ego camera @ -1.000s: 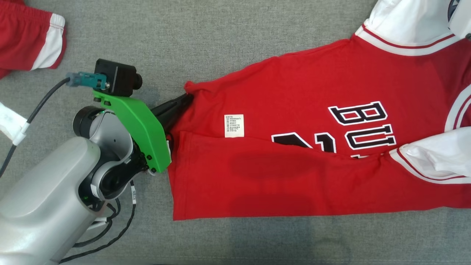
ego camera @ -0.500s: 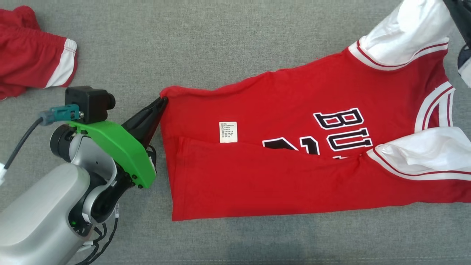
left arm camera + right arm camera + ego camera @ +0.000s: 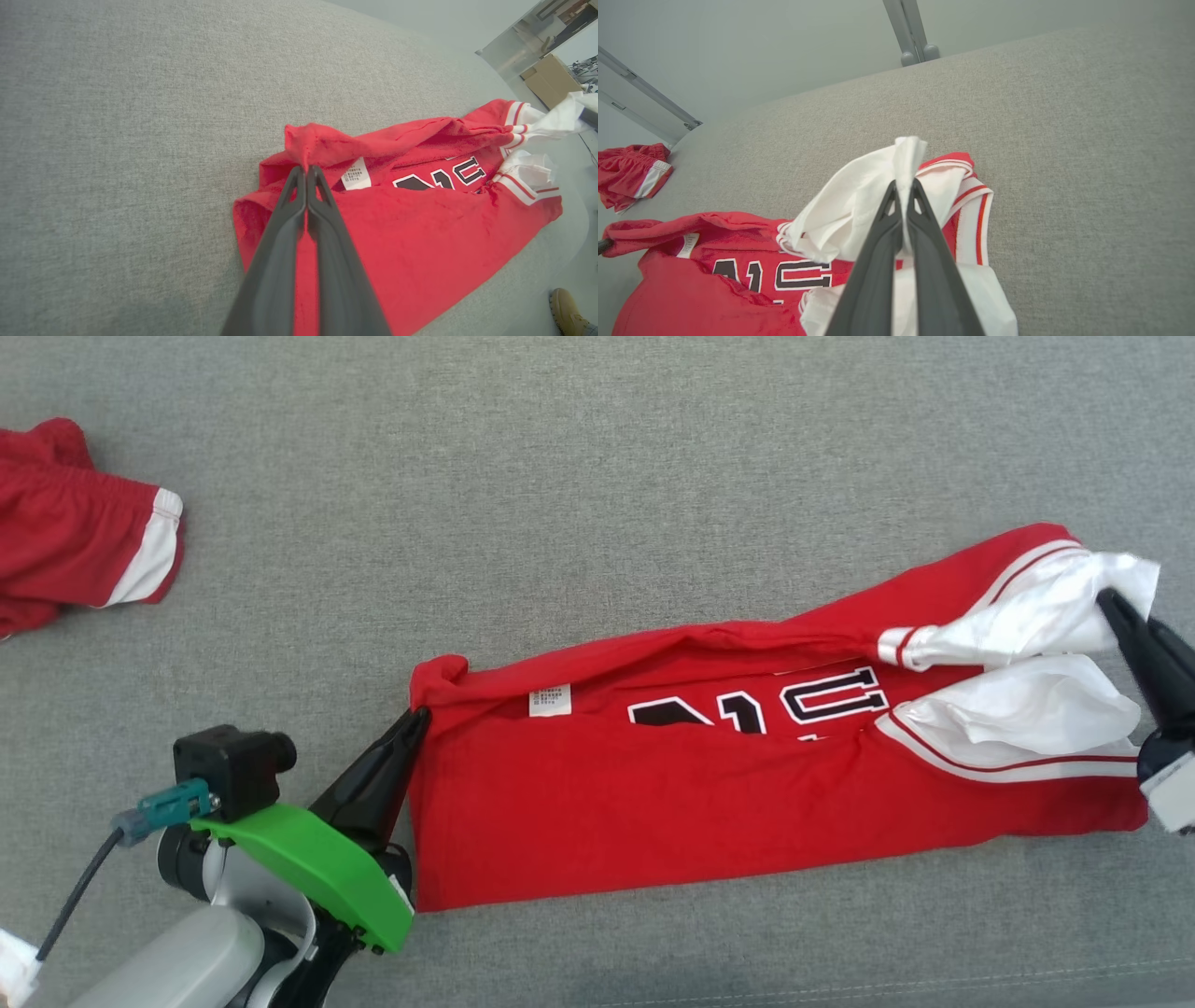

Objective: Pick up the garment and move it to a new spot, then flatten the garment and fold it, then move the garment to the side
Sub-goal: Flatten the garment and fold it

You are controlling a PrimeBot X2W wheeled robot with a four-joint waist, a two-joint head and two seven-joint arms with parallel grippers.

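Head view: left gripper [image 3: 422, 715] reaches up-right from the lower left, clenched on the hem corner of the red basketball jersey [image 3: 653, 821]; right gripper [image 3: 1109, 599] angles in from the right edge, pinching its white sleeve [image 3: 1027, 611]. On the grey fabric surface [image 3: 560, 476], the jersey lies narrower than 0.5 s ago, far edge drawn nearer. Left wrist view: fingers [image 3: 280, 242] pinch red cloth. Right wrist view: fingers [image 3: 878, 261] pinch white cloth.

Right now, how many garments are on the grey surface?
2: a red jersey held by the left pincer and right pincer; red shorts far left. Others could be off-frame.
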